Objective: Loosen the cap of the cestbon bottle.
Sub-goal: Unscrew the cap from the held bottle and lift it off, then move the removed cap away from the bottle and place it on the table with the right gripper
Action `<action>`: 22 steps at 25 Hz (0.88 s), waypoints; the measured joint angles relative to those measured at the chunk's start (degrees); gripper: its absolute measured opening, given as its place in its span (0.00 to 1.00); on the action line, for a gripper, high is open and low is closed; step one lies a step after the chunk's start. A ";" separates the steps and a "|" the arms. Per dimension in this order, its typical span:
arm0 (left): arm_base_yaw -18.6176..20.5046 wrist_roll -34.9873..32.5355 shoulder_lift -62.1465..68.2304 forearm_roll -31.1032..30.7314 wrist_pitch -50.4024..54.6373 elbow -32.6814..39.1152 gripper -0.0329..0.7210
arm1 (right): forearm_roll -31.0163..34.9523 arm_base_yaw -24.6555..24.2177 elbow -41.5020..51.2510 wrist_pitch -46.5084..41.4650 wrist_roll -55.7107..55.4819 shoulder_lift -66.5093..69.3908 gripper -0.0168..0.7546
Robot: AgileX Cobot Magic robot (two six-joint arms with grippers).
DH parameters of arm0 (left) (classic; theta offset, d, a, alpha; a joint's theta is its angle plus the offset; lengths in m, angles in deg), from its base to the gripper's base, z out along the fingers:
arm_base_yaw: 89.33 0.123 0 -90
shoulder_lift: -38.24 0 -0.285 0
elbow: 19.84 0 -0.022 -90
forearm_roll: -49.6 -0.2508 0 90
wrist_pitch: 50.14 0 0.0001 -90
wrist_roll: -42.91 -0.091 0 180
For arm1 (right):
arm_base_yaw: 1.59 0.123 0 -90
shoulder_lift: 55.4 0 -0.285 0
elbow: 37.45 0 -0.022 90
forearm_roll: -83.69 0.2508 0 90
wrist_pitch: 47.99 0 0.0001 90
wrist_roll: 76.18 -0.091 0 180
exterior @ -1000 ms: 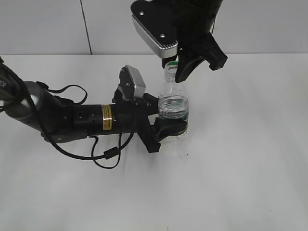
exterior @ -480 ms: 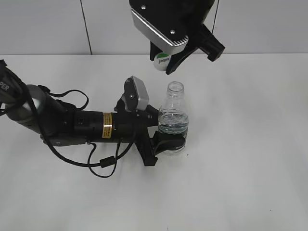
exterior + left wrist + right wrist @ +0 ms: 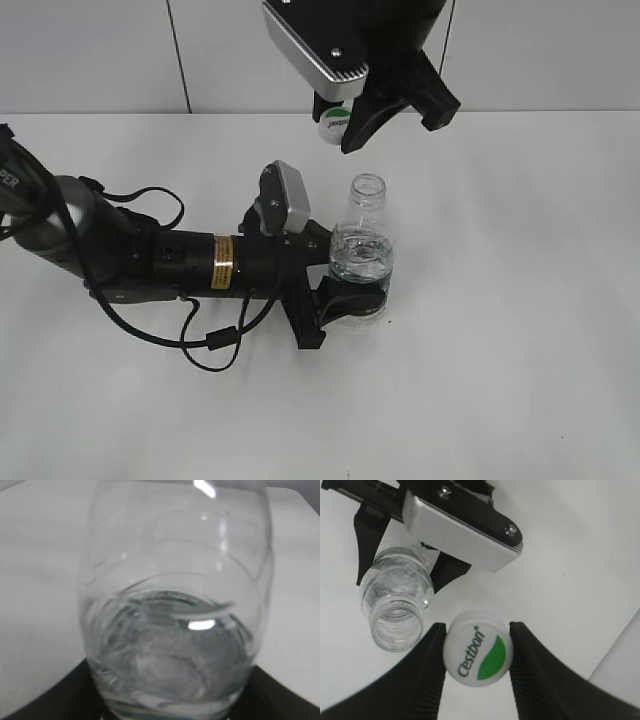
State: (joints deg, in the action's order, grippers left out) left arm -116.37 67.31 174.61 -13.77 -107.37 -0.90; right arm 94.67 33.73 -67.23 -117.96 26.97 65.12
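Observation:
The clear cestbon bottle (image 3: 363, 250) stands upright on the white table, its ribbed neck open and its cap off. It fills the left wrist view (image 3: 175, 610) and shows from above in the right wrist view (image 3: 395, 605). My left gripper (image 3: 352, 285) is shut on the bottle's lower body. My right gripper (image 3: 337, 125) is shut on the white cap (image 3: 333, 126) with the green patch, held in the air above and to the left of the open neck. In the right wrist view the cap (image 3: 478, 652) sits between the two black fingers (image 3: 427, 660).
The left arm (image 3: 150, 255) lies low across the table's left half with a black cable (image 3: 215, 335) looped in front of it. A grey wall (image 3: 540, 50) bounds the table at the back. White tabletop (image 3: 500, 330) extends right of the bottle.
One second ago the right gripper was at the bottle's neck with the cap on it. It has since lifted the cap off and moved up and left; the bottle neck stands open.

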 joint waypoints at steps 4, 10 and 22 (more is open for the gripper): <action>0.00 0.01 0.00 -0.02 0.00 0.00 0.59 | 0.00 0.00 0.00 0.00 -9.39 -0.25 0.41; 0.00 0.01 0.00 -0.07 0.00 0.00 0.59 | -0.78 0.00 0.00 0.00 -24.51 -0.25 0.41; 0.00 0.01 0.00 -0.07 0.00 0.00 0.59 | -8.32 0.00 0.00 0.00 -54.26 -0.28 0.41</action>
State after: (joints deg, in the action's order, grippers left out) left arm -116.37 67.32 174.61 -13.84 -107.37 -0.90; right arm 86.35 33.73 -67.23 -117.96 -27.28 64.84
